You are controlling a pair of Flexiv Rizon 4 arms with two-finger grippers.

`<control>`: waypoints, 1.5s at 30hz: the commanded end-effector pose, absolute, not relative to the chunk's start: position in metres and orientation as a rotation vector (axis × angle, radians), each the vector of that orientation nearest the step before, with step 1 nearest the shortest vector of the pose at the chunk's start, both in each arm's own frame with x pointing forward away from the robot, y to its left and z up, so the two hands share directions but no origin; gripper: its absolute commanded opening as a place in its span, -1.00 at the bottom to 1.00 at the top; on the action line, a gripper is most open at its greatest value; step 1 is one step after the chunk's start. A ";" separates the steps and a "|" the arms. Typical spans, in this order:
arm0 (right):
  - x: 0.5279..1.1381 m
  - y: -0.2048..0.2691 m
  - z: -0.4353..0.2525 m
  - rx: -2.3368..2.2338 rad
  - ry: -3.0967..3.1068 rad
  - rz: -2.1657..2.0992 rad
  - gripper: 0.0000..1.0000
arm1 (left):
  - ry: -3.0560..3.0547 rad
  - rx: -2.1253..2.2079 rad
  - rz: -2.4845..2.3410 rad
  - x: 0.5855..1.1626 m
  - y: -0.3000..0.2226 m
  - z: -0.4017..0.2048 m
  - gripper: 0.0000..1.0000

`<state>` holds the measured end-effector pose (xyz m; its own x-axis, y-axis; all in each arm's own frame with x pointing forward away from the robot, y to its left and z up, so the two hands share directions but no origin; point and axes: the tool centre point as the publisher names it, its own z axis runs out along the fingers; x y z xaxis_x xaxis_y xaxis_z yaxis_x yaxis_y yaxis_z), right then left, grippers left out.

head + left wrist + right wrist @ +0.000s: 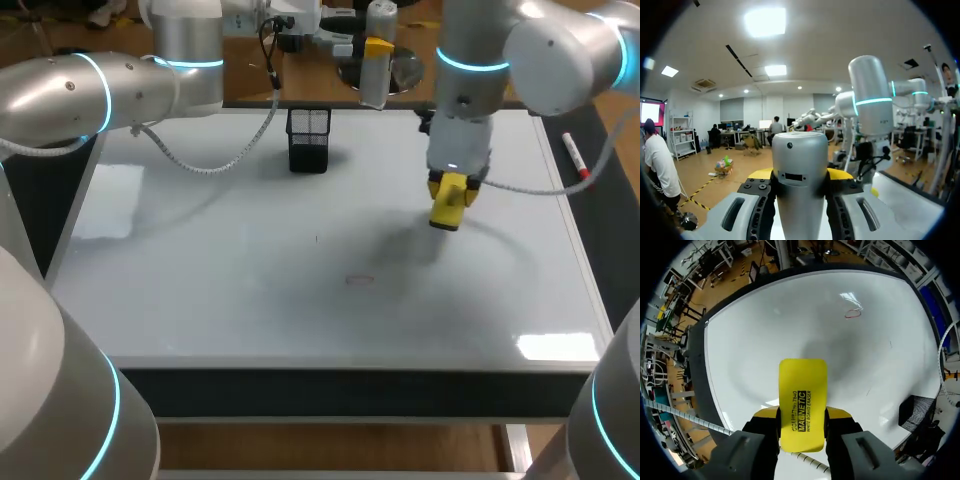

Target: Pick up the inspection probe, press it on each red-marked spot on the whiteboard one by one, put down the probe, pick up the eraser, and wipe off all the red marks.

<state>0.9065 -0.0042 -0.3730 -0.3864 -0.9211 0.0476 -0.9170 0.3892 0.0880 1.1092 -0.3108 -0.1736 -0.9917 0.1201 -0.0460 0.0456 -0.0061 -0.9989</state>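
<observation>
Whiteboard [200, 270] is bearing a faint red mark [358, 279]; my right gripper [802, 412] is clamping the eraser [802, 385] at two o'clock from it, my left gripper [800, 173] is pinching the probe [800, 155], and I am fearing a tilted pass smearing it.

Bright overhead light floods my whiteboard [250, 300]. Glare sits at its four and nine o'clock; soft shadow lies at eight o'clock from my right gripper [448, 208].

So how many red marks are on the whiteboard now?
1: a faint red mark near the middle of the whiteboard, ahead of the eraser. Fainter ones might not show.
</observation>
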 end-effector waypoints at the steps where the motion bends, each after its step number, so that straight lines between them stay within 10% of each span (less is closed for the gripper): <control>1: 0.884 -0.037 -0.364 1.692 -2.603 -0.082 -1.00 | -2.175 -0.184 2.180 1.110 -0.311 -0.172 -1.00; 45: 0.869 -0.061 -0.372 1.607 -2.645 -0.151 -1.00 | -2.175 -0.184 2.180 1.110 -0.311 -0.172 -1.00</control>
<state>0.8688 -0.0606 -0.3721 -0.4629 -0.8863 -0.0163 -0.8821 0.4587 0.1076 1.1092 -0.3108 -0.1736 -0.9917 0.1201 -0.0459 0.0455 -0.0063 -0.9989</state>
